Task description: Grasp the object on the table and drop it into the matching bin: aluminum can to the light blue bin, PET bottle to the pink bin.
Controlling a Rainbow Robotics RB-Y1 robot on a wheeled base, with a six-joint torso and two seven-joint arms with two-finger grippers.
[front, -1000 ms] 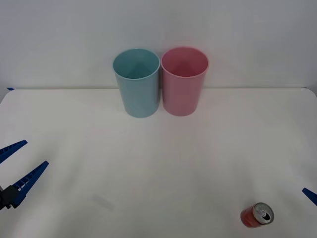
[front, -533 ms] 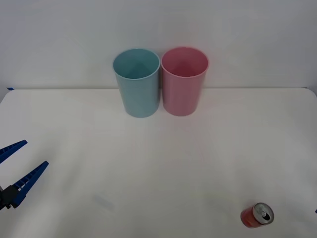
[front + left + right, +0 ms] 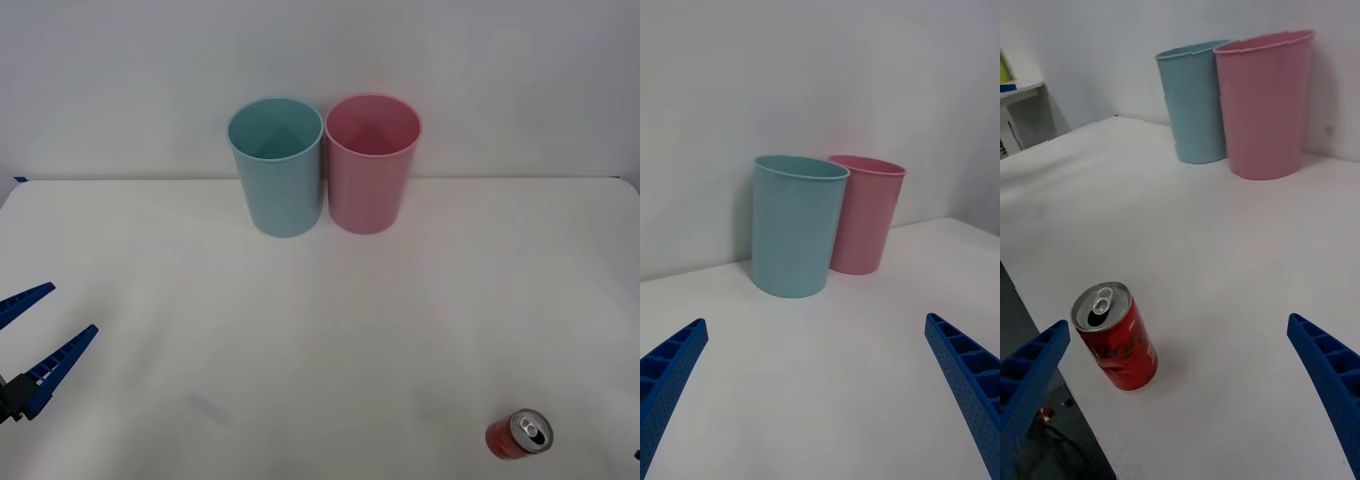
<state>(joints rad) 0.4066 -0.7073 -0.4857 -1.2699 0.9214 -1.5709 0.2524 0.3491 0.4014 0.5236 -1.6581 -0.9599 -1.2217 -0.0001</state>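
The red aluminum can stands upright on the white table, near its front right edge, silver top and pull tab up. In the right wrist view the can sits just ahead of my open right gripper, close to one finger, not touched. The light blue bin and the pink bin stand side by side at the table's back. My left gripper hovers open and empty at the left edge; its wrist view faces the light blue bin and pink bin.
The table's front edge runs close by the can, with dark floor below it. A plain white wall rises behind the bins. Open tabletop lies between the can and the bins.
The right gripper's blue fingertip has slid down the front view's right edge and almost out of it. The can, bins and left gripper have not moved.
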